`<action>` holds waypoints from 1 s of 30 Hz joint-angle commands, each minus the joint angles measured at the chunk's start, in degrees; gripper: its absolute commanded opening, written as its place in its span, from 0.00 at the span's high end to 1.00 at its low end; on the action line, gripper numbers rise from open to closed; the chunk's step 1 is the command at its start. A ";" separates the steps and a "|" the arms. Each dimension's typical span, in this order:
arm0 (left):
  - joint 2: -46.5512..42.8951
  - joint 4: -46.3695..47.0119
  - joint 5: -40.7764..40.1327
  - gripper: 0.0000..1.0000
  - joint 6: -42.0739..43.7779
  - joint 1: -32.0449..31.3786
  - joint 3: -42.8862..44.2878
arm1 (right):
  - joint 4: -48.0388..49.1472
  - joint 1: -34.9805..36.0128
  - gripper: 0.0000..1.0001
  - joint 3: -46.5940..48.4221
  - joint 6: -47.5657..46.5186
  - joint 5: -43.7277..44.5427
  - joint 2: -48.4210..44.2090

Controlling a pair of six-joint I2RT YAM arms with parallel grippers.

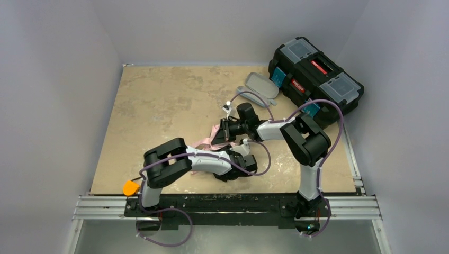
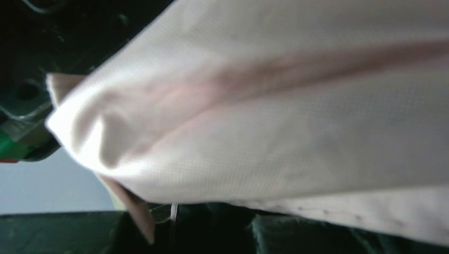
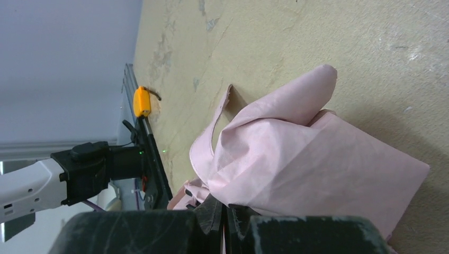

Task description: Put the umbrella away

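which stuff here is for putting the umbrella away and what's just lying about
For the job: umbrella; right gripper pinching its fabric; grey oval case, probably its home.
Lying about: black toolbox; small orange object.

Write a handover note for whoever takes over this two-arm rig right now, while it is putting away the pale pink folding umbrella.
Right gripper: shut on the pale pink fabric canopy of the folding umbrella.
Left gripper: pressed into the same fabric; whether it grips cannot be told.
Umbrella: loose and crumpled on the tan table, between the two arms.
Grey oval hard case: far side of the table, apart from the umbrella.
Done: nothing stowed yet.
Left: bundle the canopy and put it away.
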 commanded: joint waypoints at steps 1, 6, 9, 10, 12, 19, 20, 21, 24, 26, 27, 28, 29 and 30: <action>1.86 6.14 12.30 0.85 -2.93 -1.25 -1.03 | 5.12 0.60 1.00 -5.09 0.76 0.58 1.81; -2.79 8.28 19.37 0.55 -0.15 -1.55 -3.68 | 7.16 0.62 1.00 -8.20 0.66 0.72 2.98; -7.43 7.22 21.49 0.43 1.68 -1.46 -3.91 | 7.32 0.64 1.00 -8.64 -0.11 0.69 3.54; -9.48 6.75 21.94 0.40 2.34 -1.42 -3.67 | 7.26 0.57 1.00 -8.64 -0.31 0.66 3.68; -12.11 4.98 23.13 0.33 3.40 -0.97 -2.72 | 7.28 0.58 1.00 -8.49 -0.55 0.61 3.83; -21.46 -0.36 31.50 0.25 4.68 4.48 -0.38 | 6.94 0.63 1.00 -8.18 -1.03 1.19 3.95; -22.76 -0.63 32.10 0.25 4.21 5.54 -0.39 | 6.96 0.58 1.00 -8.20 -1.04 1.21 3.99; -24.01 -0.81 33.61 0.25 3.91 6.82 -0.64 | 6.92 0.60 1.00 -8.21 -1.04 1.25 4.00; -28.16 0.86 39.33 0.25 2.07 10.74 -2.59 | 6.67 0.58 1.00 -8.13 -1.13 1.35 3.84; -30.27 2.15 41.80 0.23 0.51 12.82 -4.32 | 6.53 0.61 1.00 -7.97 -1.21 1.29 3.71; -30.96 3.10 43.20 0.22 -0.24 13.65 -5.20 | 6.37 0.57 1.00 -7.86 -1.24 1.35 3.67; -31.41 4.24 44.74 0.21 -0.83 14.51 -6.28 | 6.20 0.58 1.00 -7.78 -1.26 1.44 3.58; -31.72 5.76 46.69 0.21 -1.56 15.22 -7.44 | 6.06 0.58 1.00 -7.57 -1.25 1.46 3.57; -31.73 7.24 48.46 0.20 -2.48 16.29 -8.81 | 5.96 0.56 1.00 -7.45 -1.30 1.40 3.57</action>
